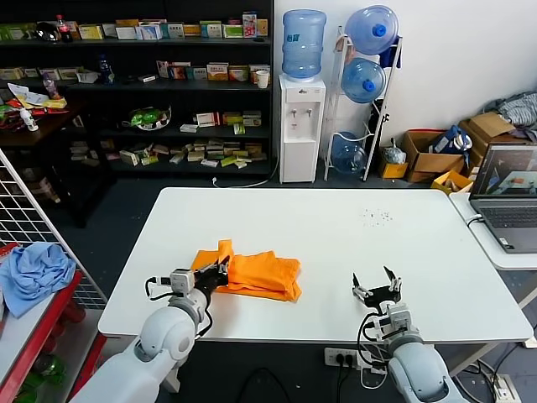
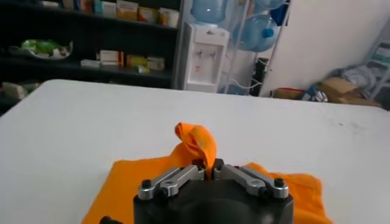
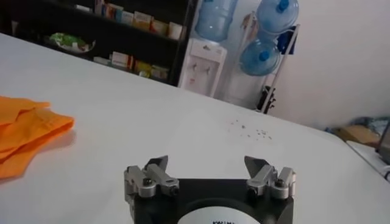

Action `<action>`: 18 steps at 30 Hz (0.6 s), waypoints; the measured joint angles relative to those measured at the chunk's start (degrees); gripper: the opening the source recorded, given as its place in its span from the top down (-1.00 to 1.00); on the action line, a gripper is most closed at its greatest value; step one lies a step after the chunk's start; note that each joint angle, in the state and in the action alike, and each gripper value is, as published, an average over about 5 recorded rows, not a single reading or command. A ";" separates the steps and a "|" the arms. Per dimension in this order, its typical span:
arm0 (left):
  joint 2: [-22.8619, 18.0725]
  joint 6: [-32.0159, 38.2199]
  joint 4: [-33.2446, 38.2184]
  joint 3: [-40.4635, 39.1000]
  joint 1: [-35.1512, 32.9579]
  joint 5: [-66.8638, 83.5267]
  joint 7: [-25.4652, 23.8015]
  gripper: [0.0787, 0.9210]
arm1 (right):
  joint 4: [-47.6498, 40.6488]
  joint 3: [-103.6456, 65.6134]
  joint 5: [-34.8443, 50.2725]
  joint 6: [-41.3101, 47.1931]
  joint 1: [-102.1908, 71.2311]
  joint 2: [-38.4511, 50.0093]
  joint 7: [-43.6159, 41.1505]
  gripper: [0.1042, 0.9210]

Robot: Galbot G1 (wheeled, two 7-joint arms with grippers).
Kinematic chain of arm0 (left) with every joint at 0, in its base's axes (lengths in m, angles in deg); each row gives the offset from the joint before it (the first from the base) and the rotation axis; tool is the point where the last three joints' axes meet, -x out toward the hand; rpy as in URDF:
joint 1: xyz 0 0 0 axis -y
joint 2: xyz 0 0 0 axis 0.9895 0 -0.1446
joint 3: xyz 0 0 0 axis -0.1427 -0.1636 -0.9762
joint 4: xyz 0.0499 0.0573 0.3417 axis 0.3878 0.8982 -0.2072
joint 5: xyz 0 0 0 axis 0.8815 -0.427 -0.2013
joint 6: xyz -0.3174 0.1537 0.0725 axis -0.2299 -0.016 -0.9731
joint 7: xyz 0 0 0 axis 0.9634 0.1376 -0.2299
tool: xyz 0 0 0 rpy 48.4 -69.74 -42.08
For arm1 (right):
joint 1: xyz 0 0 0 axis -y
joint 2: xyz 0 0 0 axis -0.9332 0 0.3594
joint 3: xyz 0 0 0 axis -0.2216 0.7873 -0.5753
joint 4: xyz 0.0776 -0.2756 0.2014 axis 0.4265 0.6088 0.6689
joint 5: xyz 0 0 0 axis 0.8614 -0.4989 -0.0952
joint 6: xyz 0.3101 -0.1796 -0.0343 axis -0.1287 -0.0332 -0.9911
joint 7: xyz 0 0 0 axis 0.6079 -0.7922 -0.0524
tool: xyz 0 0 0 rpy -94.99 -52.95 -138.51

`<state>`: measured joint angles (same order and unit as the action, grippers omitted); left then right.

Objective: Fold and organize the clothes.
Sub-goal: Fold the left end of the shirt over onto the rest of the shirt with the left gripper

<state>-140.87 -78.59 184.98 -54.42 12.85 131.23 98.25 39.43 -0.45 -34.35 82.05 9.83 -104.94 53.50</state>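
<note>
Orange T-shirt (image 1: 256,274) lies partly folded on the white table (image 1: 336,243), toward the near-left part of the top, bunched into a rough rectangle with layered edges showing on its right end. Left gripper (image 1: 220,270) sits low at the shirt's left edge — fingers clenched on a fold of the orange fabric, which stands up in a small peak just beyond the fingertips in the left wrist view (image 2: 210,172). The rest of the shirt spreads flat on the table to either side of that pinched peak. Right gripper (image 1: 377,284) hovers over bare table near the front edge, well apart from the shirt, its fingers (image 3: 157,165) spread wide and holding nothing; from the right wrist view the shirt's edge (image 3: 27,134) shows off to one side. A patch of small dark specks (image 1: 376,217) marks the far right of the tabletop. Laptop (image 1: 506,197) sits open on a neighbouring table — light blue cloth (image 1: 33,273) lies on the red rack at left.
</note>
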 measured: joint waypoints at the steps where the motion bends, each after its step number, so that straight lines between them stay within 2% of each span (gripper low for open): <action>1: -0.74 -0.05 -0.16 -0.63 0.30 0.06 0.24 0.88 | -0.19 0.05 -0.04 -0.01 0.11 -0.12 0.02 -0.76; 9: -6.51 -0.05 -1.48 -4.44 1.90 0.38 1.28 0.86 | -1.51 0.55 -0.21 0.03 1.09 -0.95 0.18 -0.76; 12: -8.51 0.53 -2.01 -5.36 2.00 0.49 1.58 0.73 | -1.75 0.75 -0.28 0.04 1.28 -1.17 0.20 -0.76; 18: -12.10 3.35 -2.87 -6.53 2.07 0.77 1.67 0.32 | -1.95 1.03 -0.53 0.03 1.46 -1.55 0.21 -0.76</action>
<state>-152.96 -75.24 182.11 -60.95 14.92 132.00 99.91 37.48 0.58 -34.88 82.08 11.29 -106.50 53.71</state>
